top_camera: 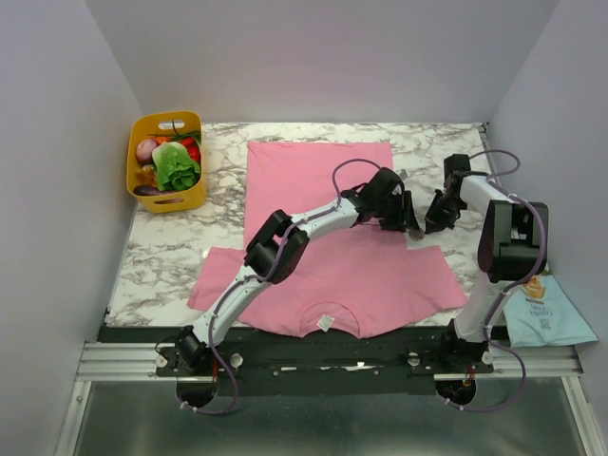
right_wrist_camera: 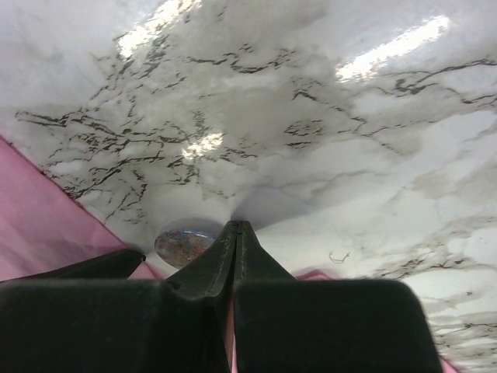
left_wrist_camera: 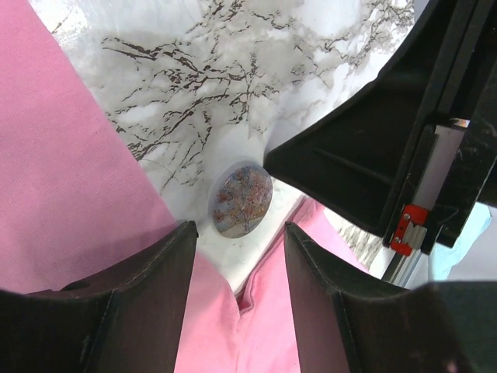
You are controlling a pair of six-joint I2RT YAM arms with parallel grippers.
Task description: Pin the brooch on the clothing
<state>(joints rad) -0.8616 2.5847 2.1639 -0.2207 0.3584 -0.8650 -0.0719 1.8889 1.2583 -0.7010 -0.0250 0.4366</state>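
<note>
Brooch (left_wrist_camera: 242,200) on marble bench (left_wrist_camera: 194,70), just ahead of released left pincer (left_wrist_camera: 239,233), clenched right pincer (right_wrist_camera: 235,233) tip beside it, clothing (left_wrist_camera: 62,171) alongside.

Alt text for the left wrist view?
A small round brooch lies on the marble table beside the pink T-shirt, framed by the open jaws of the left gripper. The shut right gripper points at its rim.
</note>
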